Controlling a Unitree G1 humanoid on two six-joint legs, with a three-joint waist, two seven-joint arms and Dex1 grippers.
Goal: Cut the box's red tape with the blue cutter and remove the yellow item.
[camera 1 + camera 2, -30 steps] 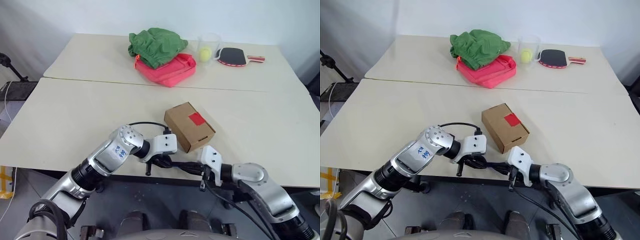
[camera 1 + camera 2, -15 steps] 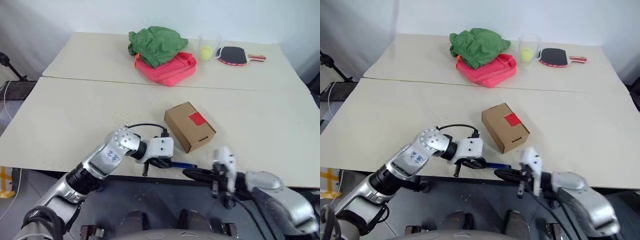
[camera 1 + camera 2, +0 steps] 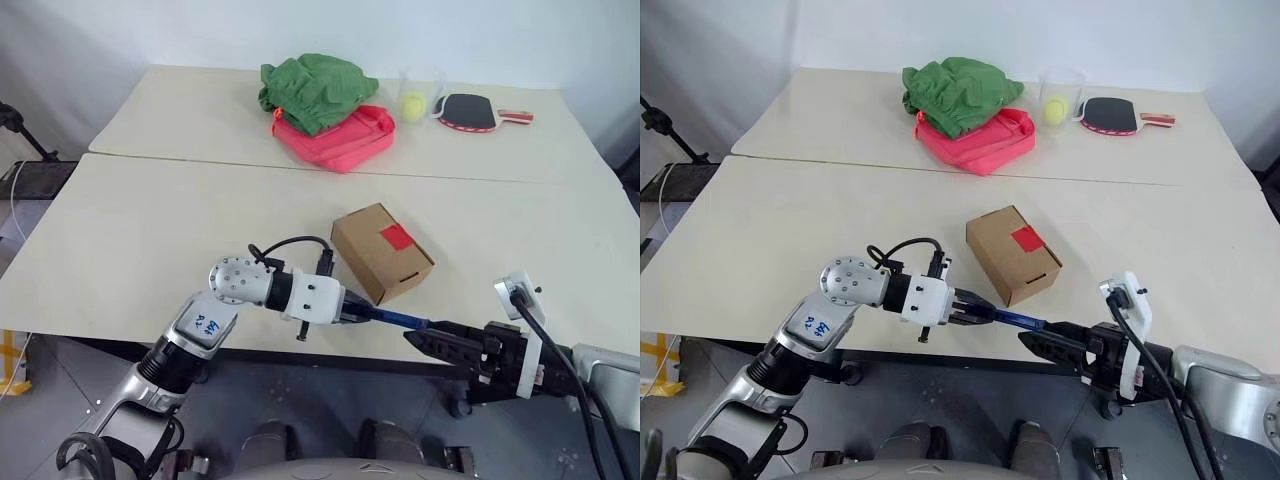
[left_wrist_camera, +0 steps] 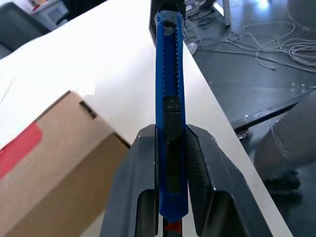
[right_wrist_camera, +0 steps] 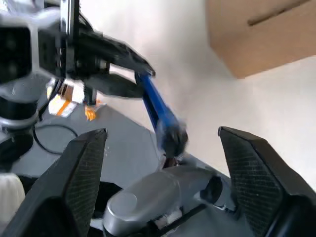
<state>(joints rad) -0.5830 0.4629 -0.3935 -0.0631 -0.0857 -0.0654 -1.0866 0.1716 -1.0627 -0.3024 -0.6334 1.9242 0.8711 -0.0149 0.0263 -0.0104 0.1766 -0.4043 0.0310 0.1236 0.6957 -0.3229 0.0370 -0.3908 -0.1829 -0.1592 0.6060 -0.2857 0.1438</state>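
Box [image 3: 382, 252] of brown cardboard sat on the near tabletop [image 3: 150, 240], just beyond the left hand [image 3: 345, 311] and slightly to its right, with a small square of red tape [image 3: 396, 237] on its upper face and a tab slot on the side turned toward the robot. The left hand was closed on the blue cutter [image 3: 395, 318], its two black fingers [image 4: 143, 182] pressed against the cutter's sides; the cutter stuck out level over the tabletop by its near edge, pointing at the right hand [image 3: 432, 340]. The right hand was above that edge, near the cutter's far end, its fingers [image 5: 84, 173] spread wide with the cutter's tip between them and apart from both. Nothing lay between the left hand and the box. Well beyond both hands, on the far tabletop, a green cloth [image 3: 312, 88] lay heaped on a pink-red bag [image 3: 340, 138]; to their right stood a clear cup [image 3: 418, 92] with a yellow-green ball [image 3: 411, 103] inside, and beside it lay a black paddle [image 3: 467, 112] with a red handle.
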